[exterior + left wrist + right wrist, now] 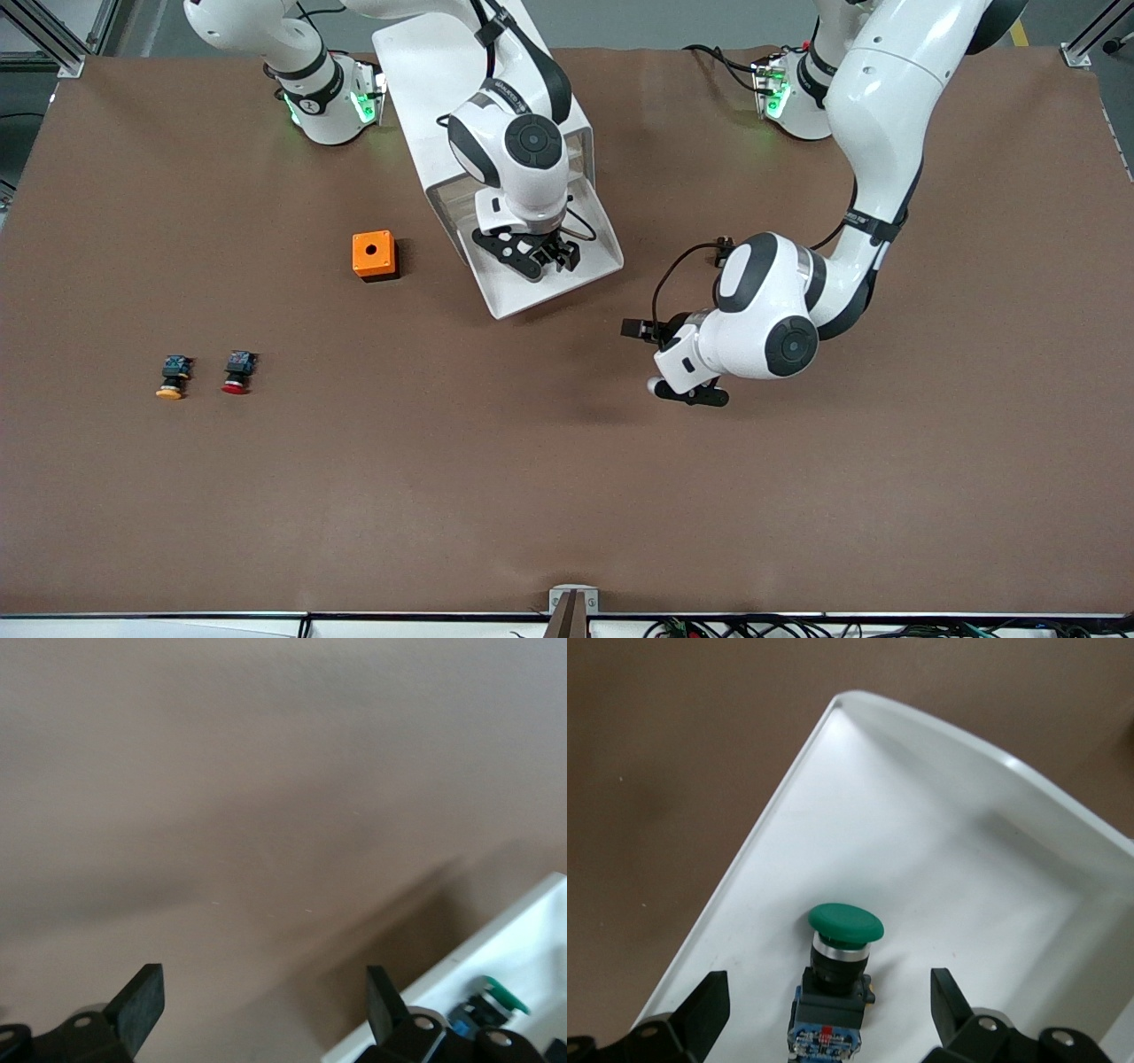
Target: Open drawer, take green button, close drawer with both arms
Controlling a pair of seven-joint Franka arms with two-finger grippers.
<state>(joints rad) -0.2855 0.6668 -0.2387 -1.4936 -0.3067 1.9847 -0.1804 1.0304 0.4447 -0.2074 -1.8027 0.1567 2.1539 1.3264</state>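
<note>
The white cabinet (pixel 416 80) lies between the arms' bases with one drawer (pixel 592 266) pulled out toward the front camera. The green-capped button (pixel 843 950) lies in this open drawer (pixel 939 859); the right hand hides it in the front view. My right gripper (pixel 536 257) hangs open over the drawer, and its fingers (pixel 700 1014) stand apart on either side of the button without touching it. My left gripper (pixel 695 394) is open and empty over bare table beside the drawer, toward the left arm's end. The left wrist view shows the drawer's corner (pixel 532 939) and the green cap (pixel 503 994).
An orange box (pixel 373 254) with a round hole stands beside the cabinet toward the right arm's end. A yellow-capped button (pixel 172 377) and a red-capped button (pixel 237 372) lie nearer the front camera at that end.
</note>
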